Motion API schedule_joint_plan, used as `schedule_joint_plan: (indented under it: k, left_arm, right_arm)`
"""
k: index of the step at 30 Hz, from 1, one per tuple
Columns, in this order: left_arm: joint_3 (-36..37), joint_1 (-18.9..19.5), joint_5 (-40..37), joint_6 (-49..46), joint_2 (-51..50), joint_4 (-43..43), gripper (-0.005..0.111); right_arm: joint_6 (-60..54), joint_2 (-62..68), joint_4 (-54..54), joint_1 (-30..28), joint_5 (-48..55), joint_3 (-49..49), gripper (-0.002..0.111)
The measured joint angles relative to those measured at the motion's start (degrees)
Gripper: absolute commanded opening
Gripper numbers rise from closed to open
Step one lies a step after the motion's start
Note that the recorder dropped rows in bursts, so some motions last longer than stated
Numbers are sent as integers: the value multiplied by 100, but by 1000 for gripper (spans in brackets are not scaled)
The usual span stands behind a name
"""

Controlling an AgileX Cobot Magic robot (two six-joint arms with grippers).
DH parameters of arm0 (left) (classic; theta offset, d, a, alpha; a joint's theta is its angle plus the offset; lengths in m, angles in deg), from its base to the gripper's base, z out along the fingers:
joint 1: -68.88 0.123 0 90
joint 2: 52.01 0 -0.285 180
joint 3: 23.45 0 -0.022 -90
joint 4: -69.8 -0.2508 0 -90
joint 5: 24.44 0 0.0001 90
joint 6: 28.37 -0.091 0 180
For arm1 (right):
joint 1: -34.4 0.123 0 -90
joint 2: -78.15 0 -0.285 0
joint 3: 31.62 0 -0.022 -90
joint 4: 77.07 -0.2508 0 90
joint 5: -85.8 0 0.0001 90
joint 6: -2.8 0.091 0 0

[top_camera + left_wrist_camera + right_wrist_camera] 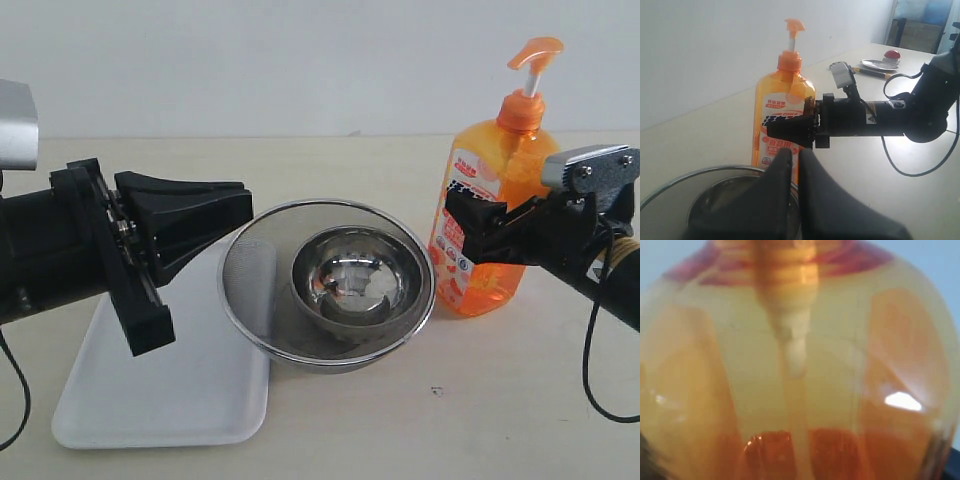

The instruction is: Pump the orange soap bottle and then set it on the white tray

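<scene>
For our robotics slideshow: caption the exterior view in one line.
Right gripper at the tall translucent orange soap bottle, standing right of a round steel mesh bowl and flat white tray.

Bottle [800,365] blurred, tray [170,395] partly covered
Right wrist view: only the bottle, out of focus and cropped on every side; bowl [262,300] and left pincer [240,206] hide the tray's far part.

1. The mesh bowl [250,290], a steel bowl [350,280] inside, stands between the white tray [170,400] and the orange soap bottle [500,170], its rim over the tray's right edge.
2. The closed left hand [245,205] hangs above the tray's rear.
3. The tray's front and the worktop [450,420] before the bowl lie open.
</scene>
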Motion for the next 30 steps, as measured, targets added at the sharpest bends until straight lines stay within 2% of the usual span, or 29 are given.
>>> schedule_joint_plan:
  k: [7,12,17,25,30]
  left_arm:
    - [0,0,0,0,0,0,5]
    - [0,0,-13,0,0,0,5]
    - [0,0,-13,0,0,0,5]
    - [36,0,-13,0,0,-37,5]
    - [36,0,-82,0,0,-48,5]
  right_arm:
    - [0,-113,0,0,177,0,0]
    - [0,-607,34,0,1021,11,0]
    - [-284,-1090,-91,299,1895,32,0]
    - [-1456,-1306,-1565,1128,2410,32,0]
    - [-2092,-1329,-2416,1405,2446,32,0]
